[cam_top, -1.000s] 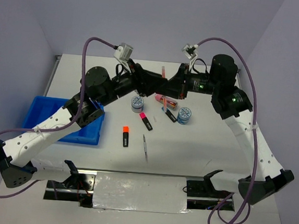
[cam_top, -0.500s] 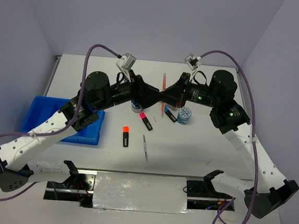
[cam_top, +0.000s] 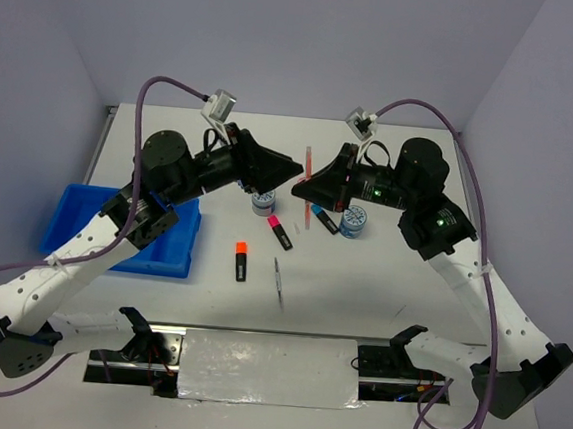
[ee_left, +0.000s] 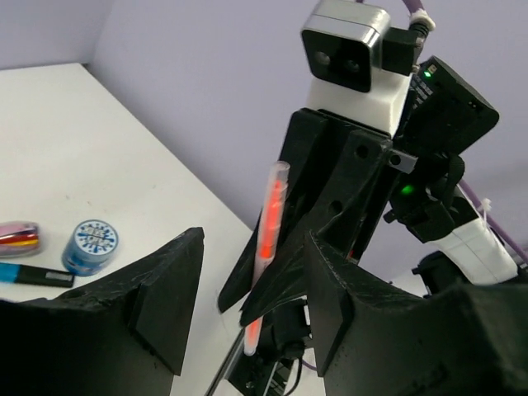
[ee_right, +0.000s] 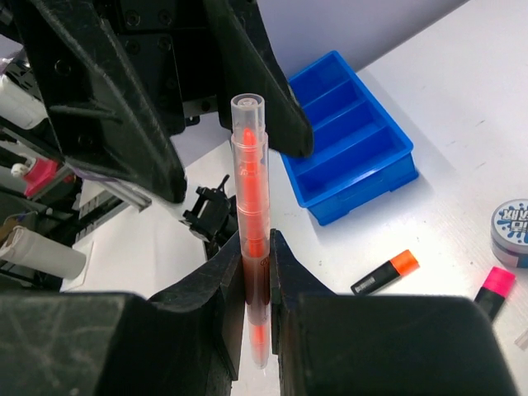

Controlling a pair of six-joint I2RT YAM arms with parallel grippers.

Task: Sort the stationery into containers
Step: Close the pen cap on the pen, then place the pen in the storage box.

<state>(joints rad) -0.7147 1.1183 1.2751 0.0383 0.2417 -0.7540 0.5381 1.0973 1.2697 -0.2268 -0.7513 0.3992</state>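
Starting at the left, the blue tray point(cam_top: 176, 253) is lying where it lay a second ago, with its four long compartments side by side and the left arm crossing above it. I am watching the left gripper point(cam_top: 293, 167) drawing back leftward. A second ago it was pressed tip to tip against the right one, and now its jaws are standing apart with nothing between them, the fingertips just short of the pink pen point(cam_top: 309, 161). That pen is standing nearly upright in the air above the middle of the white table point(cam_top: 389, 304), well apart from the tray. The right gripper point(ee_right: 256, 257) is clamping it by the lower barrel, as it was before. Counting the rest, all of it is lying on the table outside the tray. I am seeing three stubby highlighters: an orange-capped highlighter point(cam_top: 240, 261), a pink-capped highlighter point(cam_top: 280, 232) and a blue-capped highlighter point(cam_top: 324, 220). There are two round discs, the left disc point(cam_top: 264, 201) and the right disc point(cam_top: 353, 220). One thin grey pen point(cam_top: 279, 282) is lying nearest the arm bases. One pink capsule case point(ee_left: 18, 238) is showing only in the left wrist view, beside the blue-capped highlighter, since the right gripper is now covering it from above.
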